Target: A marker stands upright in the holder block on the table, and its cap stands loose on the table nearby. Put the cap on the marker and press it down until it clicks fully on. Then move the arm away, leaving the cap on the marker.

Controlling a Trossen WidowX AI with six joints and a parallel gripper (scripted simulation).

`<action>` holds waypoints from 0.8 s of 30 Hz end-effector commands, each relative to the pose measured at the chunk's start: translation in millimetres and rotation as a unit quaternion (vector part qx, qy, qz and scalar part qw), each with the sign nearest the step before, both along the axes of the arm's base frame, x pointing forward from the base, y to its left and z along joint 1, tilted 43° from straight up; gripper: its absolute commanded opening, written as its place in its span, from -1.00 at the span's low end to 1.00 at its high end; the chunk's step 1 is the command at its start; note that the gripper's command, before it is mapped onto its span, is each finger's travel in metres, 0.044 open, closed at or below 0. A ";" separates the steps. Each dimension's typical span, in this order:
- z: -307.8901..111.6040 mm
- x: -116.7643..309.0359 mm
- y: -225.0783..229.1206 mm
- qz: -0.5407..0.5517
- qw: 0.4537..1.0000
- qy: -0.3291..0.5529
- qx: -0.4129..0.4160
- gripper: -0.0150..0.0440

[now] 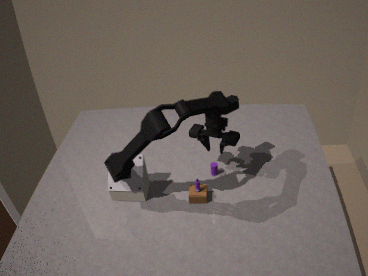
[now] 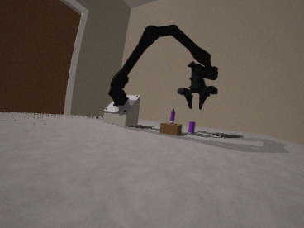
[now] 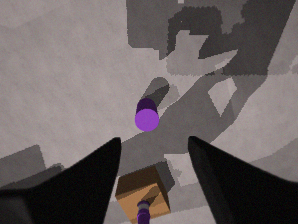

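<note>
The pincer (image 1: 215, 150) (image 2: 196, 108) (image 3: 154, 142) is spread, pinching nothing, high above the counter (image 1: 150, 240) (image 2: 136, 178) (image 3: 60, 75). Near the wooden block (image 1: 198, 195) (image 2: 170, 129) (image 3: 145, 200), the purple cap (image 1: 214, 169) (image 2: 192, 127) (image 3: 147, 119) stands upright.

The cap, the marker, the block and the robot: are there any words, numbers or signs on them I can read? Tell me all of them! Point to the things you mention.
None: no readable text shows on the purple cap (image 1: 214, 169) (image 2: 192, 127) (image 3: 147, 120).
None on the marker (image 1: 197, 186) (image 2: 173, 116) (image 3: 143, 216) or the brown block (image 1: 198, 197) (image 2: 170, 129) (image 3: 142, 201).
None on the black arm (image 1: 156, 124) (image 2: 140, 49); any tiny print would be too blurred.
</note>
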State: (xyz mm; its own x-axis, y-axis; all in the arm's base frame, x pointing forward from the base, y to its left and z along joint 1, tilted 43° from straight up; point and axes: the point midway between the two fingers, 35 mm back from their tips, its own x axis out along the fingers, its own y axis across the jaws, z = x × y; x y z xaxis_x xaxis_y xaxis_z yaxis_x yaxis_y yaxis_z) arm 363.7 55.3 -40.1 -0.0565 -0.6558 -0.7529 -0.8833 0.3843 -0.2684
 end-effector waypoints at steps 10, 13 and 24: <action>-28.1 -8.9 -32.2 -0.003 1.000 0.006 -0.006 0.32; -28.9 -8.9 -32.8 -0.002 1.000 0.006 -0.006 0.32; -42.3 -9.3 -44.2 -0.002 1.000 0.006 -0.006 0.32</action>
